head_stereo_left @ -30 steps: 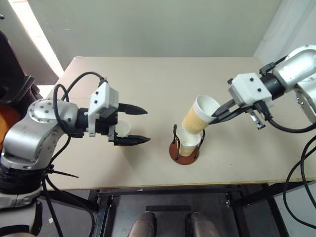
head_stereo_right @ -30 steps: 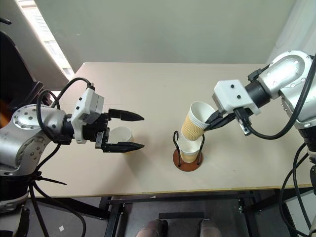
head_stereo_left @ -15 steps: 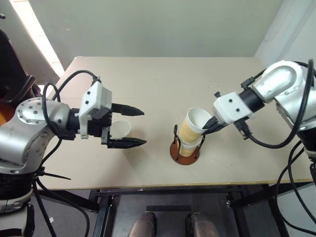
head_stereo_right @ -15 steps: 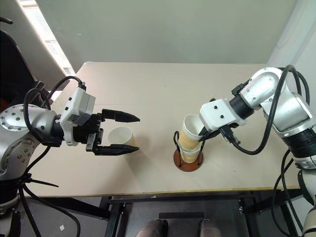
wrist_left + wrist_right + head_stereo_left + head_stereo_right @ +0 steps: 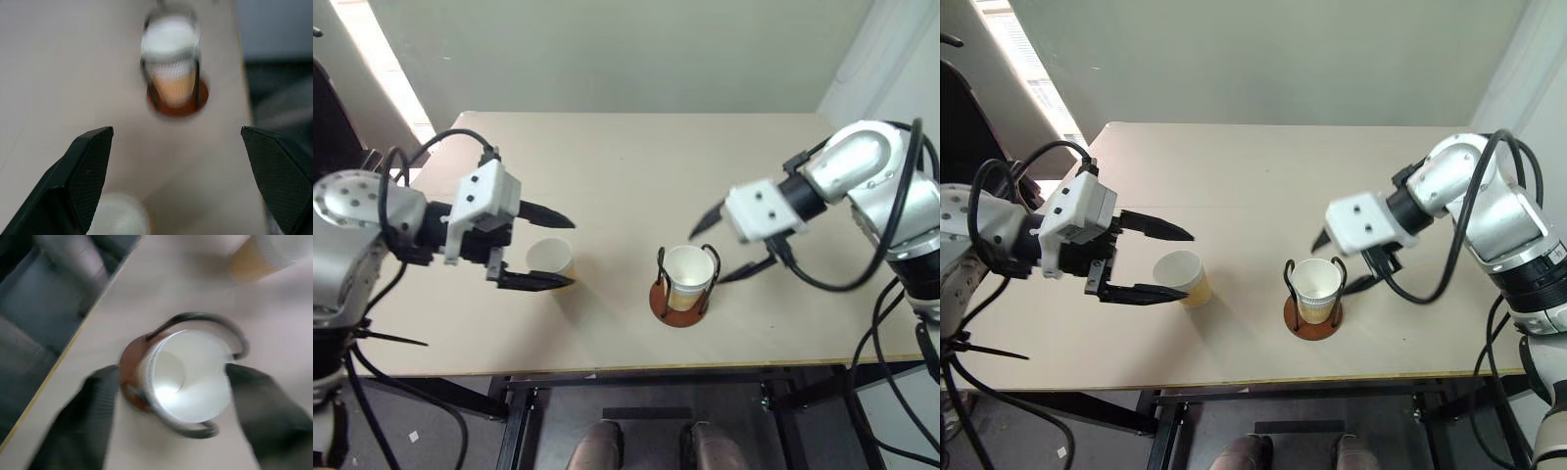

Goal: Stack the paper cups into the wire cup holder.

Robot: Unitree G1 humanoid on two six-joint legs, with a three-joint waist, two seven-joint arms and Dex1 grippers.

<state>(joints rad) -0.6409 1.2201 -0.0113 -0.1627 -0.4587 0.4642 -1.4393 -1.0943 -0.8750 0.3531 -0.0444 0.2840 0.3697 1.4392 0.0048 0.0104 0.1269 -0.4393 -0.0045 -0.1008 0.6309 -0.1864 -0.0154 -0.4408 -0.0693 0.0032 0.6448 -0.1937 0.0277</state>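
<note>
Nested paper cups (image 5: 688, 273) stand upright in the wire cup holder (image 5: 674, 307) near the table's front edge. My right gripper (image 5: 707, 258) hangs open just right of the holder, one finger on either side of the top cup's rim and off it. In the right wrist view the cup's white inside (image 5: 188, 377) sits between the blurred fingers (image 5: 98, 416). Another paper cup (image 5: 550, 258) stands on the table to the left. My left gripper (image 5: 570, 252) is open, its fingers spread in the air well above that cup. The left wrist view looks toward the holder (image 5: 177, 100).
The beige table (image 5: 636, 157) stretches back to a grey wall. Its front edge (image 5: 705, 367) runs close below the holder. A black cable (image 5: 832, 284) loops from my right arm over the table's right end.
My right gripper has opened and let go of the tilted cup, which now sits upright in the holder on the one inside. My left arm has drawn back to the left, still open.
</note>
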